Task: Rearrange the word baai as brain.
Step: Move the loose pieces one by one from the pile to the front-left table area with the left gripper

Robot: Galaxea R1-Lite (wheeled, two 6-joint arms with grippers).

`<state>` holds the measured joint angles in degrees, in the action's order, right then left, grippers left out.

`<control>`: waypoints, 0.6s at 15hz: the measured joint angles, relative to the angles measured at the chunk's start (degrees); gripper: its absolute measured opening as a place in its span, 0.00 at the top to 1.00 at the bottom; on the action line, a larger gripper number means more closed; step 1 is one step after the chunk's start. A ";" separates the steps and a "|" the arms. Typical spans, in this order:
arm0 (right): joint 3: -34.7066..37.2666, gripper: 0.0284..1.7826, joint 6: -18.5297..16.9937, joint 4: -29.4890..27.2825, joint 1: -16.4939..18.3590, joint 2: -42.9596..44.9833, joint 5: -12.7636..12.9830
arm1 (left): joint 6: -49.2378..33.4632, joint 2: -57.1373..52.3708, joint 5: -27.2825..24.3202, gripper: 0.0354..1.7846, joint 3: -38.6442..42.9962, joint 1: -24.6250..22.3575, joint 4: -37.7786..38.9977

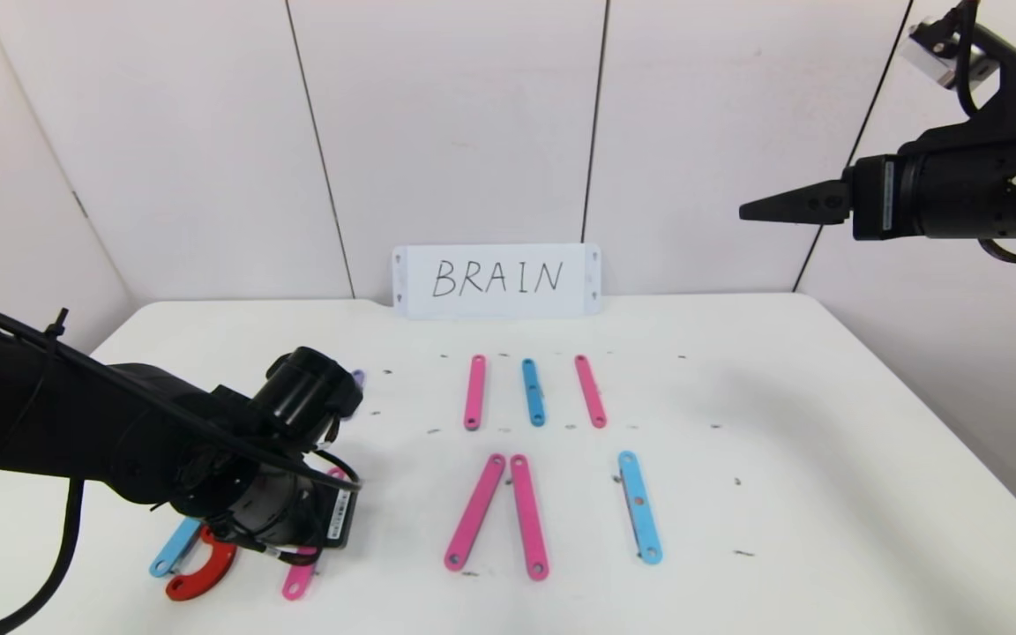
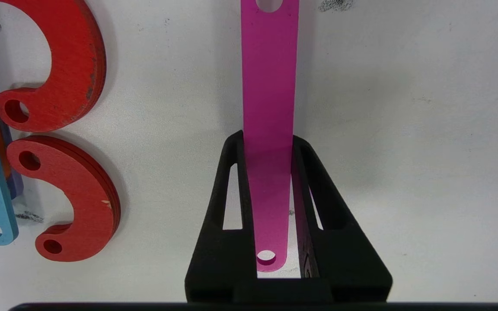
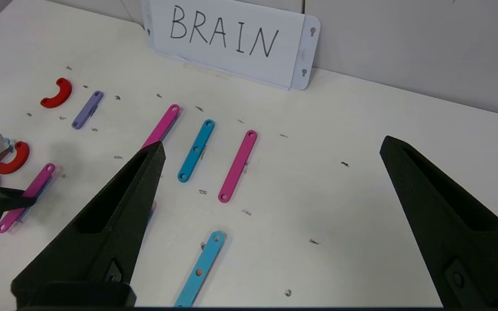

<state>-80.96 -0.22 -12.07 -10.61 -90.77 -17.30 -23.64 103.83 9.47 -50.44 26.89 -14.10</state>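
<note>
On the white table (image 1: 781, 423), the left pincer (image 2: 268, 142) is clamped on a pink bar (image 2: 269, 86); the right pincer (image 3: 270, 149) gapes wide.

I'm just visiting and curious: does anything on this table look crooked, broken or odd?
Nothing looks broken. Two pink strips lean together like an A without a crossbar. The left gripper is shut on another pink strip, near two red curved pieces.

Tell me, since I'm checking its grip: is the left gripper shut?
Shut: the left gripper has both fingers pressed against the pink strip.
</note>
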 joint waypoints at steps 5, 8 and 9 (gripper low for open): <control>0.06 0.02 0.04 -0.02 -0.11 -0.13 0.00 | 0.07 -0.16 -0.09 0.85 0.04 0.00 -0.06; 0.17 0.02 0.20 0.00 -0.09 -0.13 0.00 | 0.07 -0.18 -0.18 0.77 0.06 0.00 -0.09; 0.20 0.02 0.22 0.00 -0.09 -0.16 0.02 | 0.07 -0.16 -0.20 0.72 0.06 0.00 -0.09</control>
<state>-80.76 0.00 -12.07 -10.69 -90.93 -17.27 -23.56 103.67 9.28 -50.38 26.89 -14.19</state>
